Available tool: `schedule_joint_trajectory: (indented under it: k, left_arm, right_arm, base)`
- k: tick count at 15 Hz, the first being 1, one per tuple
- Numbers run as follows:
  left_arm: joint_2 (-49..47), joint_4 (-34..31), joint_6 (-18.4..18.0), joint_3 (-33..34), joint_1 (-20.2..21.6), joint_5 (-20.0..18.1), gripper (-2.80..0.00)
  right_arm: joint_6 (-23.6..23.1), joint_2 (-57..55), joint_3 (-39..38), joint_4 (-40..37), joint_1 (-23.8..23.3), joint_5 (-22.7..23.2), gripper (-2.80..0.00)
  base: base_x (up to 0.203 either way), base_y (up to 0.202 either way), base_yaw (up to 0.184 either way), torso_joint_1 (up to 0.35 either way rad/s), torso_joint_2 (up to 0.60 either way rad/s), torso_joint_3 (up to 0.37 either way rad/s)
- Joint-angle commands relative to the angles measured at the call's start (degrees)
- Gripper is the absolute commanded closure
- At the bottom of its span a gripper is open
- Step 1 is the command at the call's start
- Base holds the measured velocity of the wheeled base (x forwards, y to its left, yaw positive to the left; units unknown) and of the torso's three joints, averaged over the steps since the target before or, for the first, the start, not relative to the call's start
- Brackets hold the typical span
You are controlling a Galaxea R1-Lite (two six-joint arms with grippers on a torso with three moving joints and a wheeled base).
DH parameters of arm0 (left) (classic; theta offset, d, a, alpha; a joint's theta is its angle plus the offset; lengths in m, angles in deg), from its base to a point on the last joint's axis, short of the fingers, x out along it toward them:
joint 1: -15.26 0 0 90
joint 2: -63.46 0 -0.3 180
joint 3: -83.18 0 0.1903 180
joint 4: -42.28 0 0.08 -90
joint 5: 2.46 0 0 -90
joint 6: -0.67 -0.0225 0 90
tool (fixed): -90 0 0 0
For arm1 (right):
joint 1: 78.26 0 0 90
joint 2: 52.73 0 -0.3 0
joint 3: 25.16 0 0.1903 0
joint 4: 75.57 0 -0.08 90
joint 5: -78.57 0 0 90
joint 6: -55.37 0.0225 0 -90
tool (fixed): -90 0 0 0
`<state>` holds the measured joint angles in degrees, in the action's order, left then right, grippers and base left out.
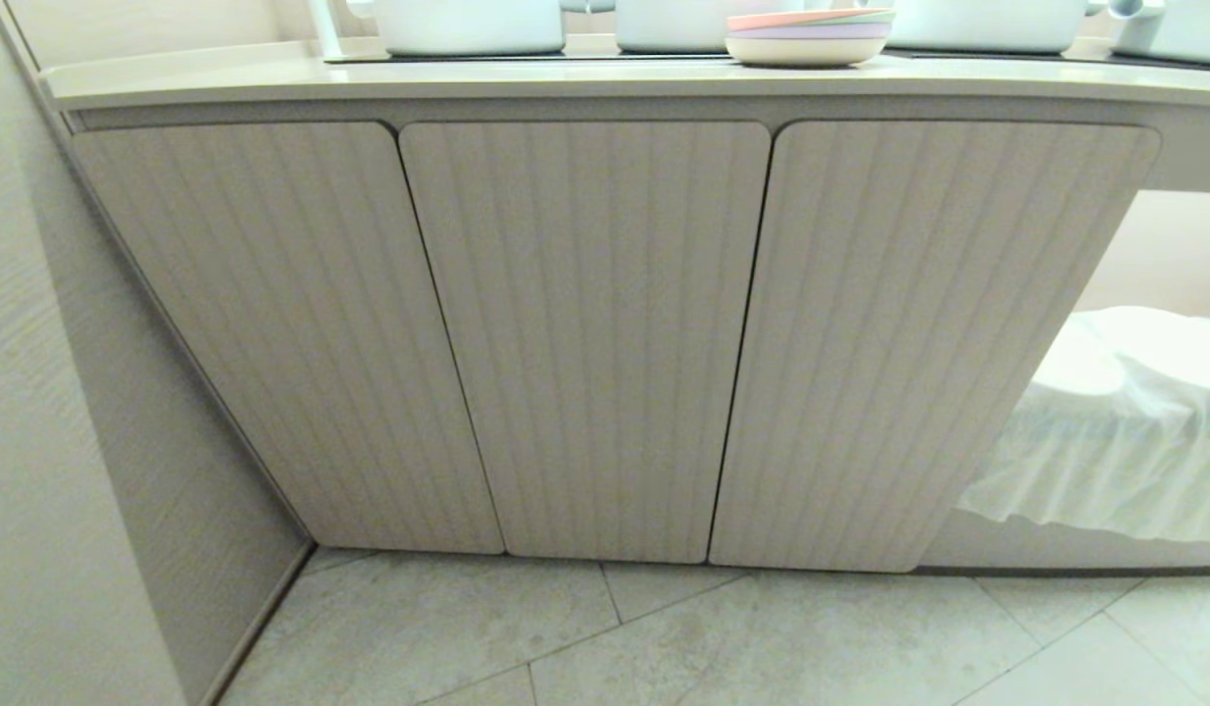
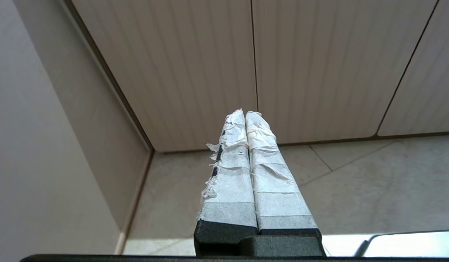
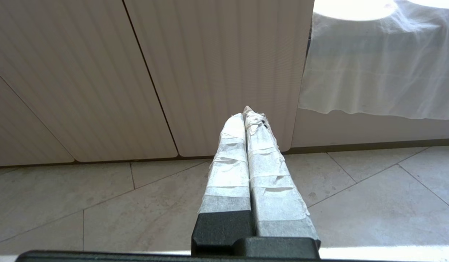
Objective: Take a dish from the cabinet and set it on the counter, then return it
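Note:
The cabinet [image 1: 585, 333] fills the head view, its three pale fluted doors all closed. Above it runs the cream counter [image 1: 468, 83]. The dish is hidden; no blue plate shows in any view. Neither arm appears in the head view. My left gripper [image 2: 245, 112] is shut with nothing in it, low over the floor tiles and pointing at the cabinet doors [image 2: 253, 65] near the left wall. My right gripper [image 3: 244, 113] is also shut and empty, aimed at the foot of the right-hand door [image 3: 217, 72].
A stack of pastel plates with a pink top [image 1: 809, 35] and white pots [image 1: 468, 25] stand on the counter. A wall [image 1: 66, 441] closes the left side. A white cloth-draped object [image 1: 1125, 431] sits right of the cabinet. Grey floor tiles [image 1: 664, 637] lie in front.

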<state>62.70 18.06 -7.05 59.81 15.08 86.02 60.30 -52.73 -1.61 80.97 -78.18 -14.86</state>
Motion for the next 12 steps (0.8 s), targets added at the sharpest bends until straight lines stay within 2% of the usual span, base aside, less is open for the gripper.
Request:
schedule_joint_trajectory:
  k: [1, 12]
  left_arm:
    - [0.59, -0.03, -1.25, 0.0, 0.01, -0.07, 0.0]
    - [0.64, -0.03, 1.74, 0.0, 0.09, 0.19, 0.0]
  right_arm:
    - [0.01, 0.0, -0.01, 0.0, 0.01, 0.0, 0.0]
    - [0.0, 0.0, -0.01, 0.0, 0.01, 0.0, 0.0]
  base:
    - [0.0, 0.0, 0.0, 0.0, 0.0, 0.0]
    - [0.0, 0.0, 0.0, 0.0, 0.0, 0.0]
